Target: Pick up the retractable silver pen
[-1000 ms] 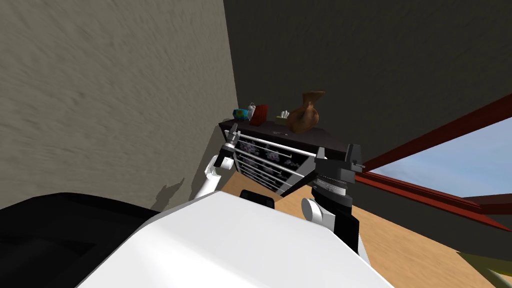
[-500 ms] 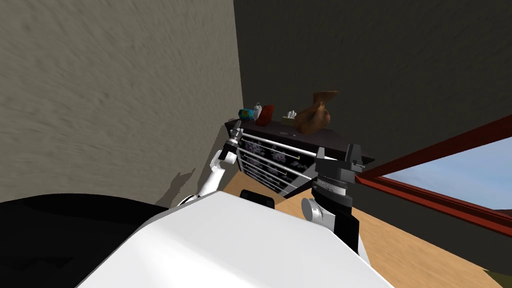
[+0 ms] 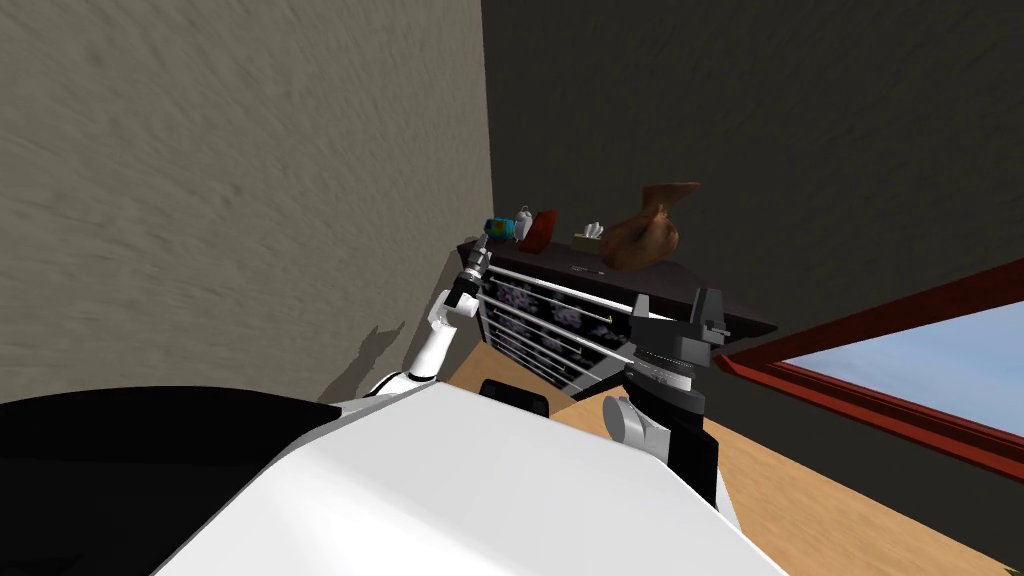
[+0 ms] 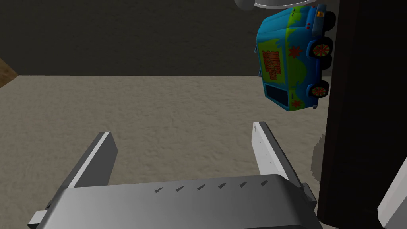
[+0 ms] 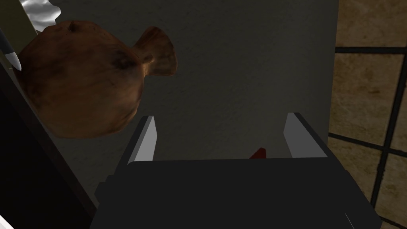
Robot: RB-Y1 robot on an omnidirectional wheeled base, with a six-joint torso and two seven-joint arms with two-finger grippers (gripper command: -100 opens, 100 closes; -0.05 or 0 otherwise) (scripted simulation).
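Your left pincer [image 4: 181, 131], blades apart, hangs by the blue-and-green toy van [image 4: 292, 55]; your right pincer [image 5: 220, 117], also apart, could topple the brown round-bellied vase [image 5: 79, 79] reaching the silver-tipped pen [image 5: 12, 59].

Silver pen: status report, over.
Left gripper, jaws open, near blue-green toy van. Right gripper, jaws open, empty. Silver-tipped pen not gripped, on dark cabinet top beside brown round-bellied vase.

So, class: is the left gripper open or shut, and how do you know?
Open: the left gripper has its fingers wide apart, nothing between them, near the blue toy van.
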